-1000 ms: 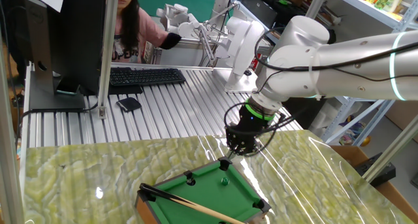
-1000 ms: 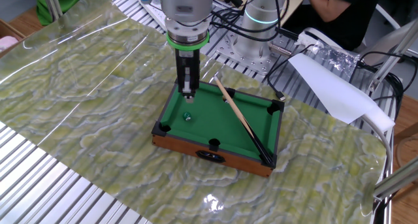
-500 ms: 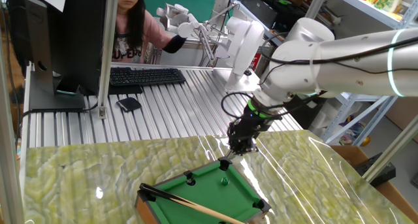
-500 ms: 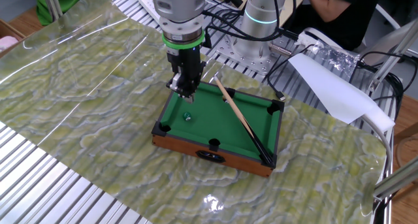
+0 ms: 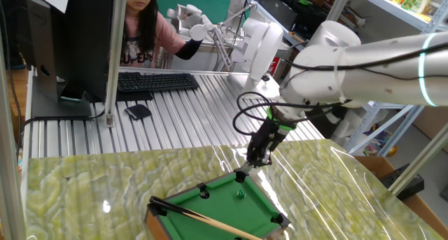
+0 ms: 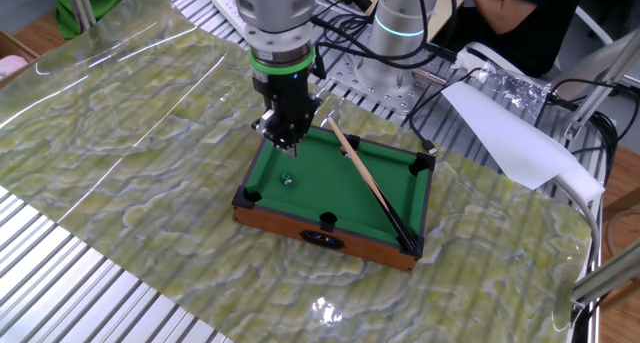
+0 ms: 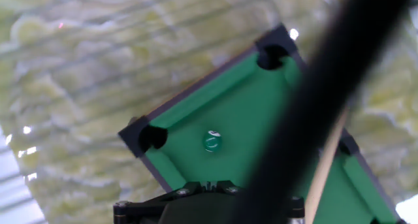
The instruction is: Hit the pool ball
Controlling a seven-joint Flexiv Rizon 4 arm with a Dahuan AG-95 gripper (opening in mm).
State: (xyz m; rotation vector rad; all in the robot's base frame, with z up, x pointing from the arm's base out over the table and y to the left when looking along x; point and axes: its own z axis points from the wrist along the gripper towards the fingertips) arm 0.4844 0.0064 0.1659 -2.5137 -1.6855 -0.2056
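the claw point(image 6: 285, 139) hangs with its jaws together over the far-left corner of the little pool table point(image 6: 300, 221), holding nothing. the pool ball point(image 6: 286, 178) sits on the felt just below it, near a corner pocket (not yet touched, i'd say). next it must dip and nudge. the cue stick point(image 6: 368, 181) lies well right; rails crowd close there.

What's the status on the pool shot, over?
Gripper shut, empty, hanging above the table's back rail. Pool ball unstruck, on the felt near the corner pocket. Cue stick lies untouched across the mini pool table, off the ball.
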